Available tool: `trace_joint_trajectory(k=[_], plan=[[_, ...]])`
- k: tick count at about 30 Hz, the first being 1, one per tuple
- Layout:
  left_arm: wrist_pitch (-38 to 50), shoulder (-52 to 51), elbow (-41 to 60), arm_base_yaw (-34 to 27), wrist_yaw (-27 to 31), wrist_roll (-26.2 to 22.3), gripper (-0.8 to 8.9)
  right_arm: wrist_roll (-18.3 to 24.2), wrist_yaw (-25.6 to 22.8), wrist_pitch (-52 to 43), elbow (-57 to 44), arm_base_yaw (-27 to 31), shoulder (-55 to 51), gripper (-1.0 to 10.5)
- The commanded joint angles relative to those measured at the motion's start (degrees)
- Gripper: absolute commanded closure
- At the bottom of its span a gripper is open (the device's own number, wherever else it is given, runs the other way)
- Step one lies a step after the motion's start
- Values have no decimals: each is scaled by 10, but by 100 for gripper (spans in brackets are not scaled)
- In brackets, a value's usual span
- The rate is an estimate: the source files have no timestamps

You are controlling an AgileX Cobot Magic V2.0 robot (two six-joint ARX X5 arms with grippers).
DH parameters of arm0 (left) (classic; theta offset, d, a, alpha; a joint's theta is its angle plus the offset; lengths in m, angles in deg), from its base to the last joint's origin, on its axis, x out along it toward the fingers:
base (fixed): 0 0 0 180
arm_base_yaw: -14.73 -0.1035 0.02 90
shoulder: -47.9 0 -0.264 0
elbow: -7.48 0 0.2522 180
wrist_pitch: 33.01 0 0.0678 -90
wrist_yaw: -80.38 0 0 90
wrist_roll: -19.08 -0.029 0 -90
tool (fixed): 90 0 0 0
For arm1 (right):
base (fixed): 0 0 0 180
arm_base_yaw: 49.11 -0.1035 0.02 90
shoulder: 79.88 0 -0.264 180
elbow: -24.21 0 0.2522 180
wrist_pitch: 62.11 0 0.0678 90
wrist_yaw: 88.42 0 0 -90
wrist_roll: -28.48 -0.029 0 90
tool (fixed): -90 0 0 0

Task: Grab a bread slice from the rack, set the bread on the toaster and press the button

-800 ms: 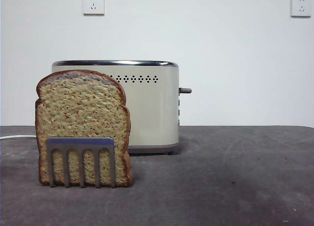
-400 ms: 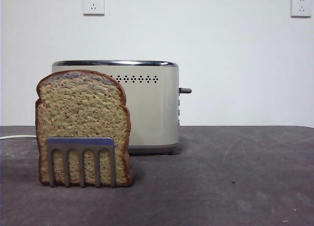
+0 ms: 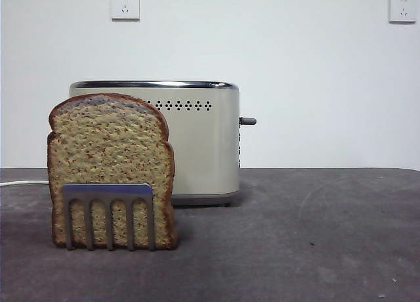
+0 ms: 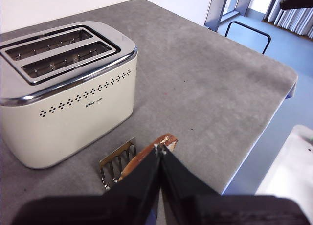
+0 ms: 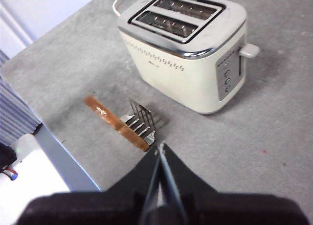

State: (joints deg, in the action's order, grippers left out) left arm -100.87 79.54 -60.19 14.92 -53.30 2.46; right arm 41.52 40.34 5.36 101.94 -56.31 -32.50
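A plain white wall with two sockets backs a grey, felt-like surface [image 3: 315, 236], and nothing dark reaches into the front view, so both arms are holding high above the things. The slice of bread [image 3: 108, 157] stands upright on its bottom edge in the rack [image 3: 108, 220], close to the surface's front edge, with the toaster [image 3: 197, 141] just behind it toward the wall. Seen from above, the slice shows only as a thin brown strip of crust [image 5: 116, 123], its long axis running along the front edge and roughly in line with the toaster's two slots [image 4: 58, 51].

The left gripper [image 4: 159, 147] points at a slant toward that crust [image 4: 146, 155], its fingers pressed together with no gap and nothing between them. The right gripper [image 5: 160, 146] is likewise closed and empty, and sits off to one side of the rack, nearer the toaster's lever end [image 5: 249, 50].

The left arm looks the better placed for the pick: it would need to part its fingers and drop down so they straddle the slice's thin dimension.
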Motion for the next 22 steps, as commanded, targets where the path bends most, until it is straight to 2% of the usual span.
trace_joint_trajectory(k=[1,3,4,5,6,11,15,22], plan=[[5,-1,0,6,0,-17,770,10,-3,2,1,-6,2,959],[5,0,0,12,3,-19,572,14,-3,6,1,-9,2,959],[5,2,-1,16,6,-27,402,17,-3,9,1,-9,2,959],[5,4,-1,20,9,-35,279,19,-3,10,1,-9,2,959],[6,7,-2,25,16,-39,200,19,-3,10,1,-9,2,959],[6,36,-17,68,53,-51,185,19,-3,11,1,-9,2,959],[2,75,-40,114,74,-92,186,21,-3,11,1,-9,3,959],[-24,191,-104,224,171,-150,190,21,-2,11,1,-9,3,959]])
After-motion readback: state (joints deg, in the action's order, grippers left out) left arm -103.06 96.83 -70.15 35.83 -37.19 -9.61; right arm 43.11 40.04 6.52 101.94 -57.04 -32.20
